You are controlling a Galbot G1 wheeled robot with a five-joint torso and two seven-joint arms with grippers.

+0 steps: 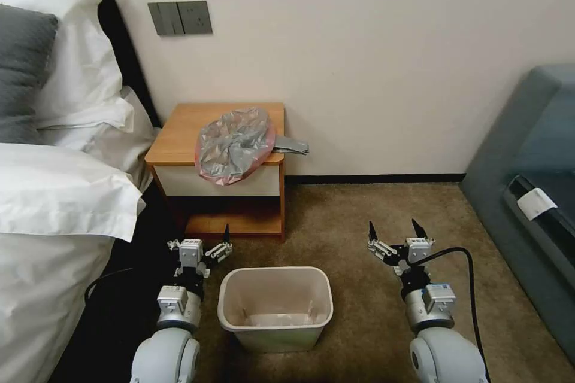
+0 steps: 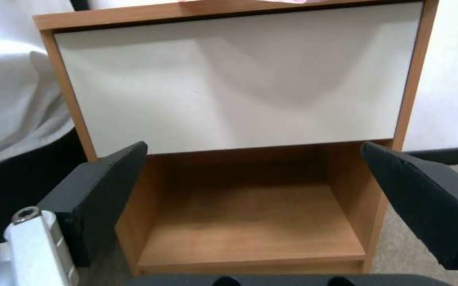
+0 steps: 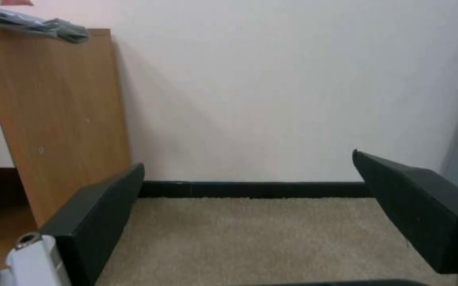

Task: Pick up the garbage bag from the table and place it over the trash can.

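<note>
The garbage bag (image 1: 233,142) lies crumpled on the table (image 1: 179,131), grey and shiny with a pinkish edge drooping over the white drawer front (image 2: 239,79); a grey tail of the garbage bag (image 3: 38,26) hangs past the table's side panel (image 3: 54,119). The cream trash can (image 1: 223,302) stands upright on the carpet in front of the table, between my arms. My left gripper (image 1: 200,242) (image 2: 254,147) is open, low, facing the table's lower shelf. To the right of the can, my right gripper (image 1: 394,228) (image 3: 248,159) is open over carpet, facing the wall. Neither touches anything.
A bed with white pillows and duvet (image 1: 54,191) crowds the left side, close to my left arm. A grey-blue sofa (image 1: 527,179) lines the right. A black cable (image 1: 467,275) loops from my right wrist. Brown carpet (image 1: 347,215) lies between table, can and sofa.
</note>
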